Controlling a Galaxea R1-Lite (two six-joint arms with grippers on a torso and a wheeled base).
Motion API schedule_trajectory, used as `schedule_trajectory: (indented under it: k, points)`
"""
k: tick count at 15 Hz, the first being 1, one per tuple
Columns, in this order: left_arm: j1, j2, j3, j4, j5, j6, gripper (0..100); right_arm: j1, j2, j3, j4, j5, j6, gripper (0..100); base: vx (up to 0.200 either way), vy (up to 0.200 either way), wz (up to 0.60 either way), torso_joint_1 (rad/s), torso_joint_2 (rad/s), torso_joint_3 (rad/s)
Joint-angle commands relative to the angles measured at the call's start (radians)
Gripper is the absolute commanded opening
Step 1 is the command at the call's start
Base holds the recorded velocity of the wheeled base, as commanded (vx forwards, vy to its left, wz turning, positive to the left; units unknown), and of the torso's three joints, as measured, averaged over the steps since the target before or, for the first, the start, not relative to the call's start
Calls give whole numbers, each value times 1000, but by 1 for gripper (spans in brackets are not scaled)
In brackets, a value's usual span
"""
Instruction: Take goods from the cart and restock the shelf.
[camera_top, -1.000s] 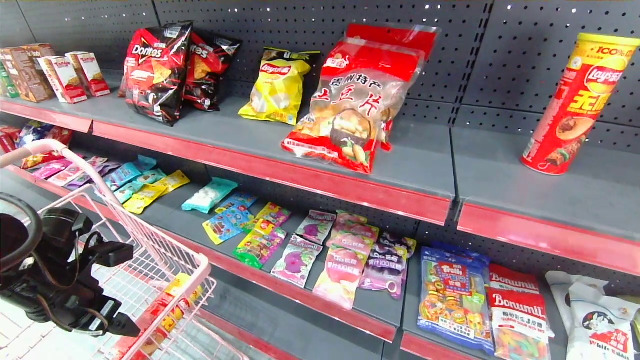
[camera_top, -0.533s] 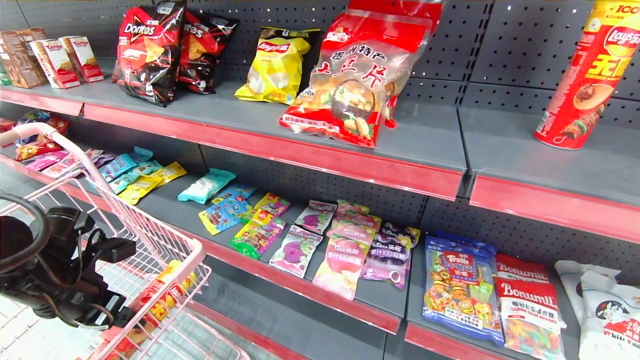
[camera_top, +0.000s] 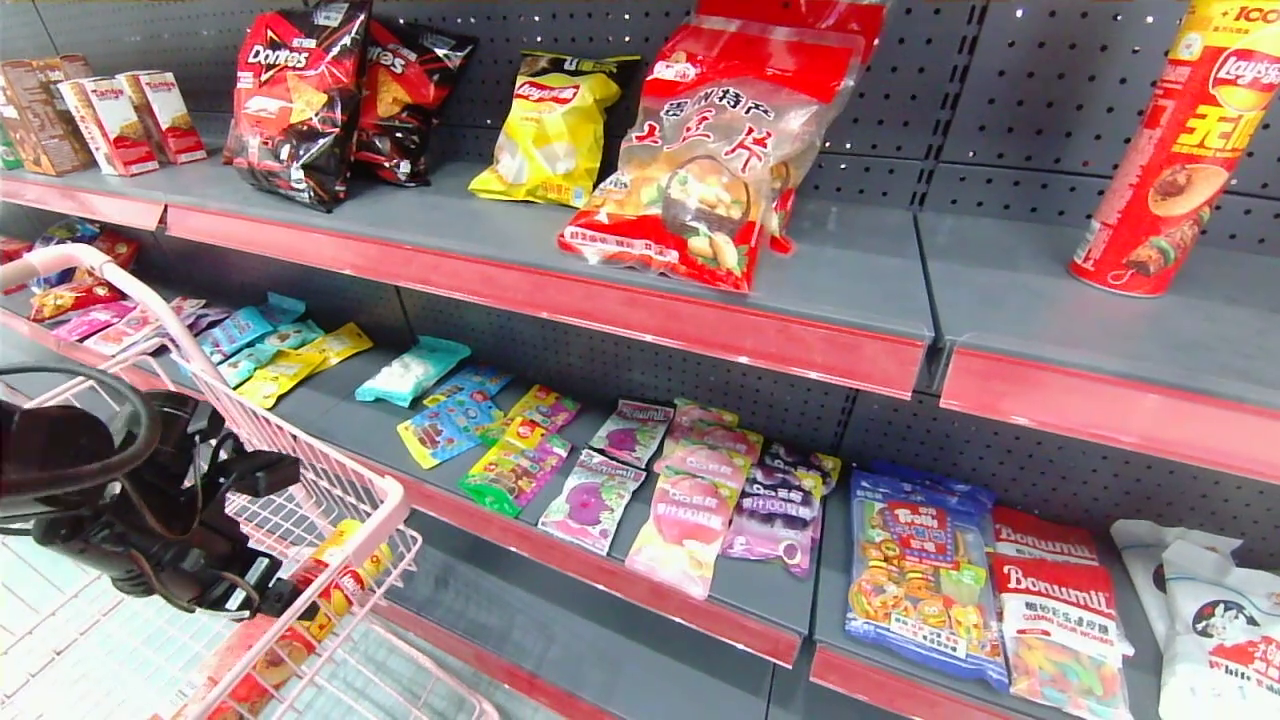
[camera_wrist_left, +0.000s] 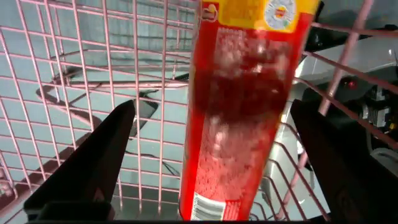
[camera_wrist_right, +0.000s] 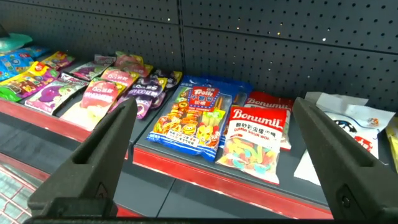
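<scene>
A grey store shelf (camera_top: 860, 270) with red edging and a pegboard back runs across the head view. A pink wire cart (camera_top: 330, 480) is parked at its lower left. The can of chips (camera_wrist_left: 249, 74), red with a yellow top, stands leaning inside the cart against the front wire wall.

Over the last half second the left gripper (camera_wrist_left: 212, 112) has pushed further into the cart and closer to the can. Before that the whole head view tilted, which was the camera moving and not the goods. The pickup looks close, though nothing has left the cart yet.

The left gripper's fingers are spread wide on either side of the can, with a gap showing on both sides. The right gripper (camera_wrist_right: 214, 106) is also spread and holds nothing. It hangs in front of the lower shelf, facing a bag of gummy candy (camera_wrist_right: 255, 134). A matching can (camera_top: 1170, 160) on the upper shelf suggests where this one belongs.
</scene>
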Motion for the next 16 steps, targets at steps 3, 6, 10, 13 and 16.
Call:
schedule_trajectory:
  k: [3, 6, 10, 13, 16]
  points:
    - [-23, 166, -75, -3, -4, -9, 100, 0, 1, 0, -1, 0, -2, 100, 0, 0, 0, 0, 0, 0]
    - [-37, 211, -134, -3, -7, -9, 100, 0, 1, 0, -1, 0, -2, 100, 0, 0, 0, 0, 0, 0]
    - [-89, 225, -175, 0, -8, -40, 100, 0, 1, 0, -1, -2, -2, 100, 0, 0, 0, 0, 0, 0]
    - [-90, 222, -170, 0, -5, -57, 100, 0, 1, 0, -1, -2, -2, 100, 0, 0, 0, 0, 0, 0]
    - [-52, 214, -173, 0, 3, -46, 100, 0, 1, 0, -1, -2, -2, 100, 0, 0, 0, 0, 0, 0]
